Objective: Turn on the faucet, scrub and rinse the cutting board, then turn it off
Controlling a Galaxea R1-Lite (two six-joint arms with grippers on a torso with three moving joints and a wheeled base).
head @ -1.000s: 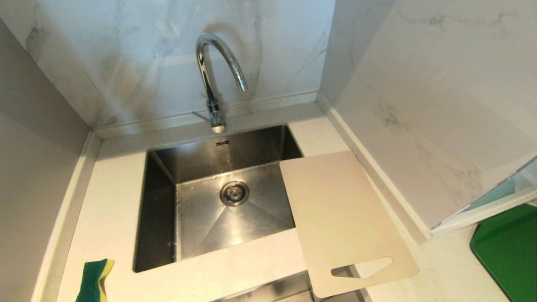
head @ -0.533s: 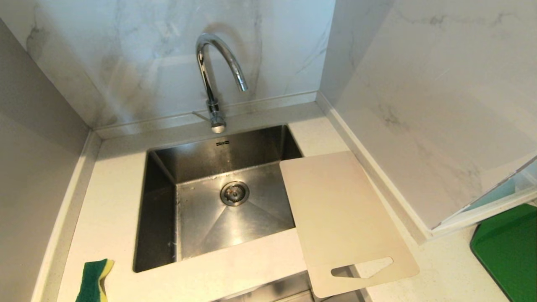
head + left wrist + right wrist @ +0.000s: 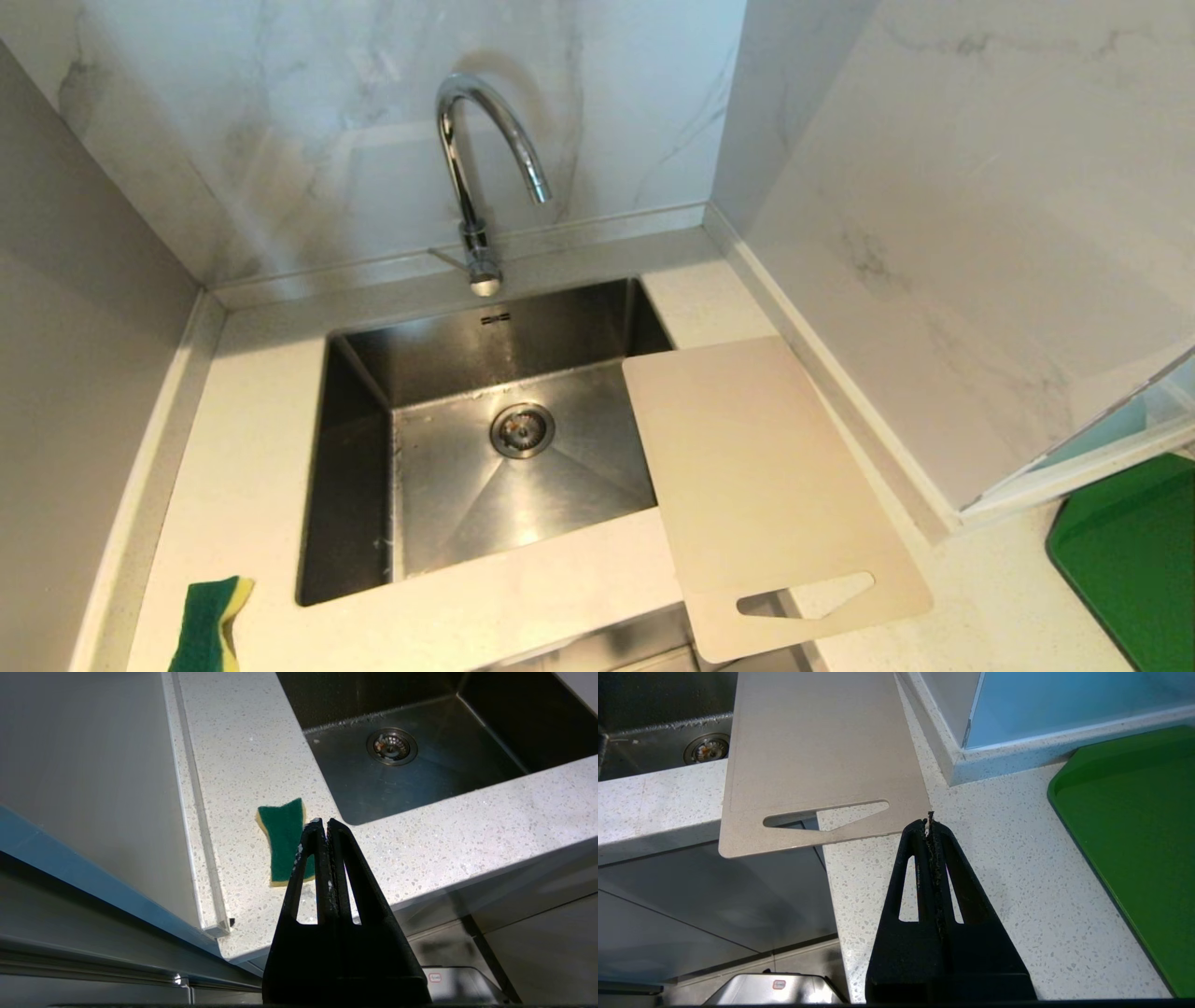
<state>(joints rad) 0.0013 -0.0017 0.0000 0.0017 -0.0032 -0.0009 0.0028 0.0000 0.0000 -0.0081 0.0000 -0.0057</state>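
Nothing readable here tbh. There's a tiny dark mark on the sink's back wall, around 12 o'clock from the drain, but it's too small to make out.

Polished chrome on the faucet, mirror-bright. The sink shows brushed stainless steel, dull sheen. The cutting board looks like matt, smooth beige plastic. Speckled stone countertop, lightly glossy. Glossy veined marble wall. The sponge has a rough green scouring face over yellow foam. The green mat looks smooth.
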